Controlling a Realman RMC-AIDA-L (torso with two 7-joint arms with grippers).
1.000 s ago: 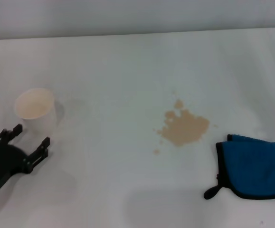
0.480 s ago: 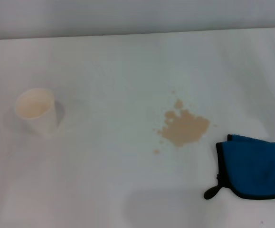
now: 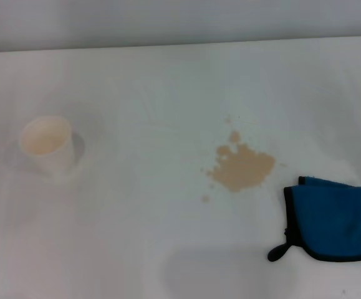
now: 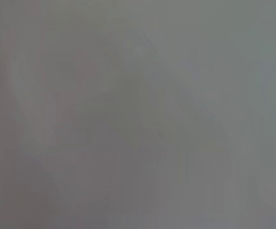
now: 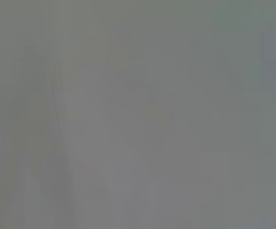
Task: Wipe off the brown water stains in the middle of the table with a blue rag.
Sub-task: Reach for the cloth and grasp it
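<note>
The brown water stains (image 3: 242,168) form a tan blotch with small specks right of the middle of the white table (image 3: 168,87). The blue rag (image 3: 328,219) lies folded flat at the front right, just right of the stains, with black edging and its black loop tab (image 3: 277,251) pointing to the front left. Neither gripper shows in the head view. Both wrist views show only plain grey and nothing of the task's things.
A cream paper cup (image 3: 48,146) stands upright at the left of the table. The table's far edge (image 3: 180,43) meets a grey wall at the back.
The left gripper, which stood open just in front of the paper cup one second ago, has drawn back out of the head view. The cup, stains and rag have not moved.
</note>
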